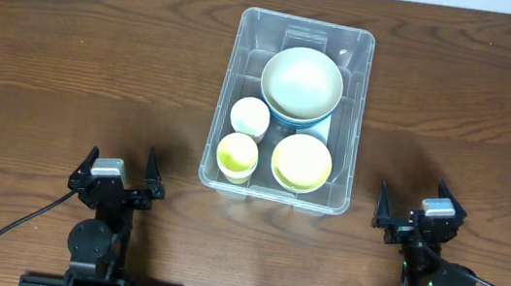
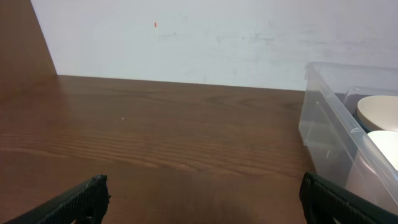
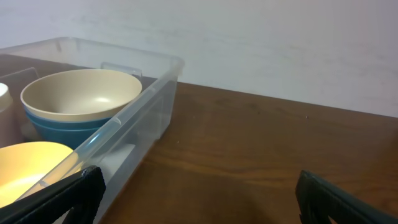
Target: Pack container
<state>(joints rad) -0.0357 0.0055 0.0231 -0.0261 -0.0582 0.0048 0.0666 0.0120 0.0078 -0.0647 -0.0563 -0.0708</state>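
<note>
The container (image 1: 225,95), a clear plastic bin, stands at the middle of the wooden table. It holds a cream bowl stacked in a blue bowl (image 1: 302,82), a yellow bowl (image 1: 301,161), a white cup (image 1: 249,117) and a yellow-green cup (image 1: 236,155). My left gripper (image 1: 122,154) is open near the front edge, left of the container and apart from it, with nothing between its fingers. My right gripper (image 1: 414,189) is open at the front right, also empty. The left wrist view has the left gripper (image 2: 204,186) over bare wood, with the container (image 2: 323,118) at its right. The right gripper (image 3: 199,180) has the container (image 3: 149,106) at its left.
Bare wood table (image 1: 70,62) stretches to the left and right of the container. A white wall (image 2: 186,37) stands beyond the table's far edge. Black cables (image 1: 16,226) curve from both grippers outward to the front edge.
</note>
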